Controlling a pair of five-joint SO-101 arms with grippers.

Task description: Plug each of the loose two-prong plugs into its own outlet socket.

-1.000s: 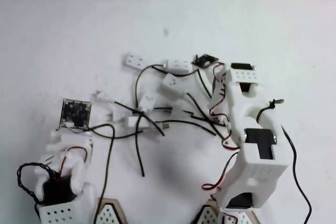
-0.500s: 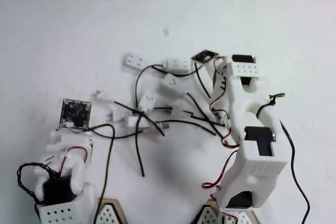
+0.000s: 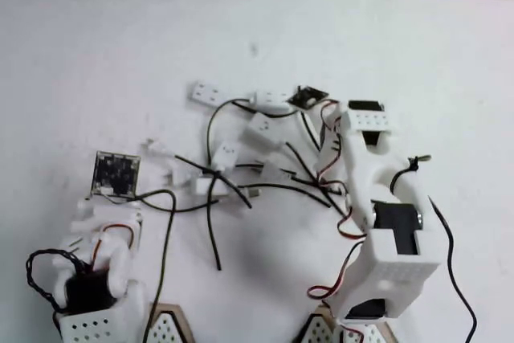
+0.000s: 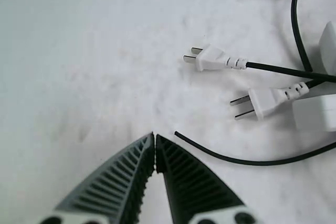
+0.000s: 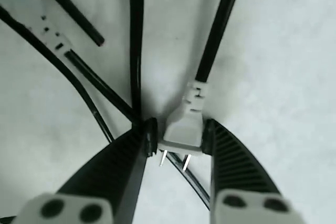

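- Right fingers (image 5: 228,163) clamp the small white plastic two-prong plug (image 5: 182,129) between them, prongs toward the wrist.
- Left fingers (image 4: 128,179) pressed together, empty; another loose white plug (image 4: 210,57) lies beyond their tips.
- Likely light, rigid, slick; the black cable (image 5: 218,30) may tug: hold its flat sides.

High view: fixed, steeply down over whole white table (image 3: 96,38), arms at near edge. Left wrist view: close, low over tabletop, facing two plugs (image 4: 212,59); same plugs (image 3: 155,149) in high view. Right wrist view: closer still, down onto cords (image 5: 135,40)
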